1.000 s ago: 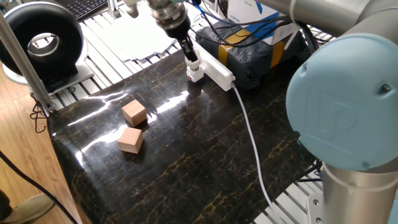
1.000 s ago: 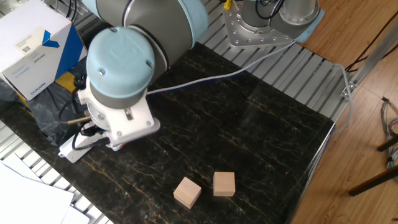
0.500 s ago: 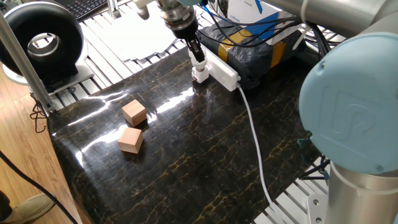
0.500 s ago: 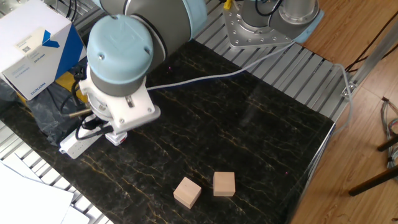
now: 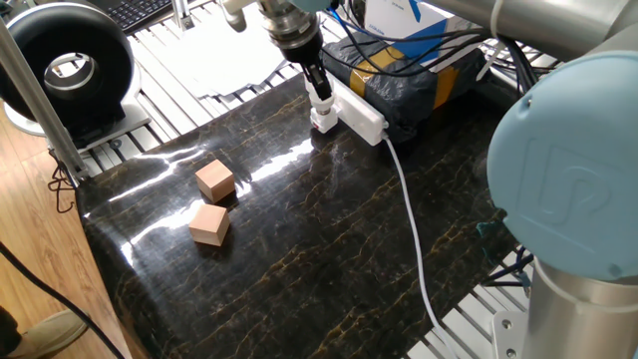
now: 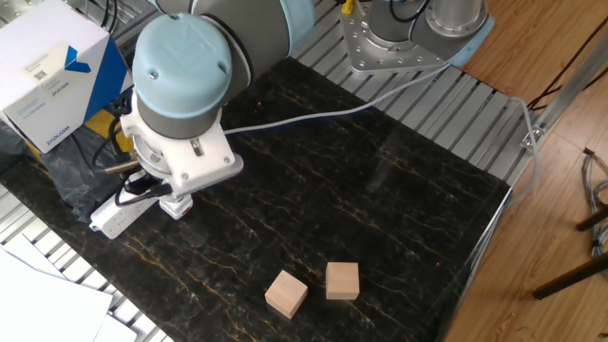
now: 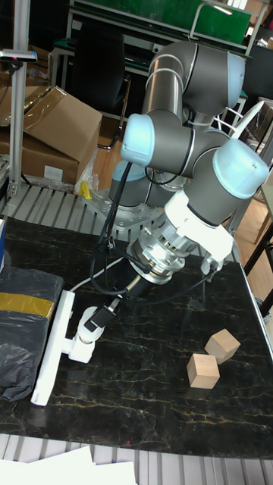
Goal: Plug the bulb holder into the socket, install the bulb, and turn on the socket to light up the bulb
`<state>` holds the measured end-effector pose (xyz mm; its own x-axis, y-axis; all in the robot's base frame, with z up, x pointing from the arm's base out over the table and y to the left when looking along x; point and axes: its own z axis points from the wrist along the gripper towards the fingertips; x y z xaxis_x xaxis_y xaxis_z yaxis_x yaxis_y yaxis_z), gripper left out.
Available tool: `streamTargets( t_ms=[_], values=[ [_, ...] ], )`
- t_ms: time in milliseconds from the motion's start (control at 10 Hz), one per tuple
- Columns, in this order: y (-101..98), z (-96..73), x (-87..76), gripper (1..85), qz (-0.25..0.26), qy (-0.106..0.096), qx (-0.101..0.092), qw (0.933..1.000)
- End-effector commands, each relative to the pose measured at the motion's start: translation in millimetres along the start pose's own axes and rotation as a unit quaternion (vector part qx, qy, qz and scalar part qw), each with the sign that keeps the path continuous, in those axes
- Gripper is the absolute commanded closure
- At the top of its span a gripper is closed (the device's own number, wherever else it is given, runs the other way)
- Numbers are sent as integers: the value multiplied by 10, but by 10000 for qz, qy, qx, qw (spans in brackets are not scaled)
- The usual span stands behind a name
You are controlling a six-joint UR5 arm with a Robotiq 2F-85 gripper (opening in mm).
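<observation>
The arm reaches low and tilted over the table's far edge. Its gripper [image 7: 91, 322] seems clamped shut, though its fingertips are hard to see.

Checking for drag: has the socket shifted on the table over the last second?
Yes. In one fixed view the socket slid toward the dark wrapped box, farther from the wooden cubes.

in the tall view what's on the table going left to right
dark wrapped bundle → socket → bulb holder with the gripper on it → lower wooden cube → upper wooden cube
</observation>
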<state>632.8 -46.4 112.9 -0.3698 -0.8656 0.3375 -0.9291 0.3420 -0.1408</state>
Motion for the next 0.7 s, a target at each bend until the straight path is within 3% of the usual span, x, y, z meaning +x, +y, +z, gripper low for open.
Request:
streamTargets(
  t_ms=[0, 300, 600],
  values=[
    [13, -4, -32, 847, 304, -128, -76, 9994],
    [34, 22, -43, 847, 439, -266, -257, 9983],
    [13, 22, -13, 847, 669, -214, -257, 9972]
  ],
)
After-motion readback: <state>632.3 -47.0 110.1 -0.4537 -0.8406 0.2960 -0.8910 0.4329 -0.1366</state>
